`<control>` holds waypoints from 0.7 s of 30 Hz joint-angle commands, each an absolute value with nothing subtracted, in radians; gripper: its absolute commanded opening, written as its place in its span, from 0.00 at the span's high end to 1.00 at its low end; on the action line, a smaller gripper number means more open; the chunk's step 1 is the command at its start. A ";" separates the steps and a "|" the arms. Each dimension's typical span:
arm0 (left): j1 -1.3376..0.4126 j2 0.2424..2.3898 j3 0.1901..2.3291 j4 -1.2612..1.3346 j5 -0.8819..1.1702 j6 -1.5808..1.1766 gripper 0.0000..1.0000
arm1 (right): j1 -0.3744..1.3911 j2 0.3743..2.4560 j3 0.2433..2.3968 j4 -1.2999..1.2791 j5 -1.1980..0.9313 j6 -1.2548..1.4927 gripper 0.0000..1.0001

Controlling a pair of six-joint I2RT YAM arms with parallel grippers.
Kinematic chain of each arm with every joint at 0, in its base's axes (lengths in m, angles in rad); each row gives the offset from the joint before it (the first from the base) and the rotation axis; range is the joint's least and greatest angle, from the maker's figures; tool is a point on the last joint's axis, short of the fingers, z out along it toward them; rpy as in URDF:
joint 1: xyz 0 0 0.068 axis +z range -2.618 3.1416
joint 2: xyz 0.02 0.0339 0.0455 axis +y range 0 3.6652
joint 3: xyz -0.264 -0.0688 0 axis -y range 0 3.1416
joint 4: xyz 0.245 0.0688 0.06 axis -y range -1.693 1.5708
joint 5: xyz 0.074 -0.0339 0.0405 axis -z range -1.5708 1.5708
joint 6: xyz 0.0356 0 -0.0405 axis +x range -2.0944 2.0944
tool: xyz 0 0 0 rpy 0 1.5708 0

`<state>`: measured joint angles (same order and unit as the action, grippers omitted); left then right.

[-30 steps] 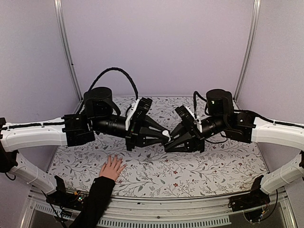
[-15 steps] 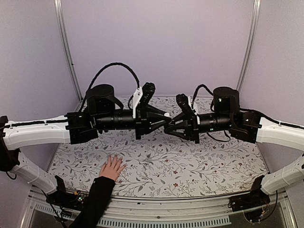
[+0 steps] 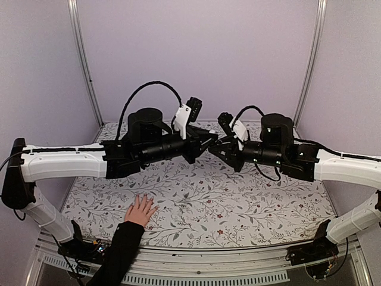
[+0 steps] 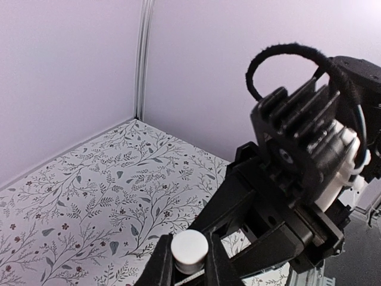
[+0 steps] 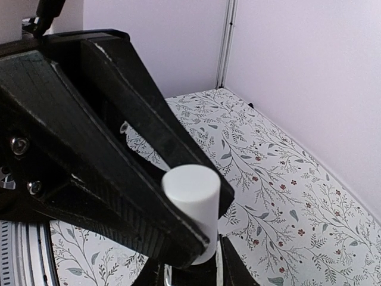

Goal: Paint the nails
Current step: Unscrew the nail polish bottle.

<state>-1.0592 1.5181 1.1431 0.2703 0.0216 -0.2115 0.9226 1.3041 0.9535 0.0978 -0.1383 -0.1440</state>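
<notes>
A light-skinned hand [image 3: 140, 210] with a black sleeve lies flat on the floral table near the front left, fingers spread. Its nails [image 3: 144, 198] are too small to make out. Above the table's middle my left gripper [image 3: 212, 141] and right gripper [image 3: 219, 145] meet tip to tip. In the left wrist view the left gripper [image 4: 189, 261] is shut on a white cap [image 4: 189, 248]. Seen from the right wrist, that cap [image 5: 193, 193] rises from between the shut right gripper [image 5: 190, 273], and a left finger [image 5: 107, 179] presses against its side. The bottle body is hidden.
The floral tablecloth [image 3: 250, 208] covers the table, with lilac walls close on three sides and metal corner posts [image 3: 86, 65] at the back. The black sleeve [image 3: 119, 250] crosses the front edge. Both arms span the table's width at mid height.
Both arms have dropped slightly and swung toward the back wall with their grippers still joined tip to tip. The left jaws closed a little tighter. The hand has stayed put.
</notes>
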 commanded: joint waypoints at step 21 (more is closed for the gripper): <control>-1.045 1.358 1.026 0.228 0.210 -0.114 0.55 | 0.930 1.245 0.878 0.220 -0.249 -0.136 1.00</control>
<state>-1.0584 1.4158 1.0611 0.2226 0.0914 -0.1711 0.9272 1.2728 0.8886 0.1925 -0.1551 -0.1287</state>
